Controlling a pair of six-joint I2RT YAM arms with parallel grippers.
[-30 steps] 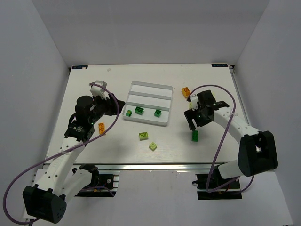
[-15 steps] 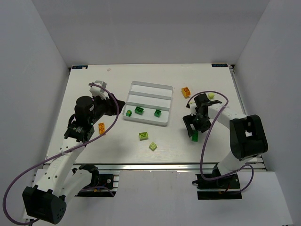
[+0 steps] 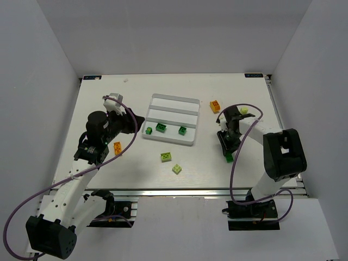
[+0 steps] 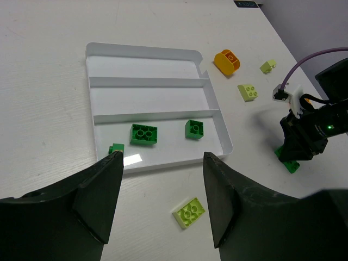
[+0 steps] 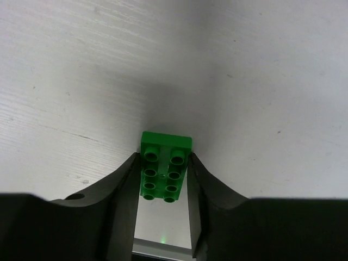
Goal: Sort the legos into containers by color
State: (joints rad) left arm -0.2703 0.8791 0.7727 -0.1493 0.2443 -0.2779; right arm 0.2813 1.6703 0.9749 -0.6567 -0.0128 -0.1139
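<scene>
The white tray [image 3: 173, 101] lies mid-table with three long compartments. Its near compartment holds three dark green bricks [image 3: 161, 127], also in the left wrist view [image 4: 143, 134]. My right gripper [image 3: 228, 150] points down at the table to the right of the tray. It is shut on a dark green brick [image 5: 165, 173] that rests on the table, one finger on each long side. My left gripper [image 3: 139, 120] is open and empty, hovering left of the tray. A pale green brick [image 4: 188, 211] lies below it.
Loose bricks lie around the tray. An orange one [image 3: 215, 106] and a pale one [image 3: 244, 110] are at the back right. Two pale green ones [image 3: 166, 157] [image 3: 177, 169] are in front of the tray. An orange one [image 3: 117, 148] is under my left arm.
My right gripper has swung toward the near edge, come down over the dark green brick and closed on it. The left arm has not moved.
</scene>
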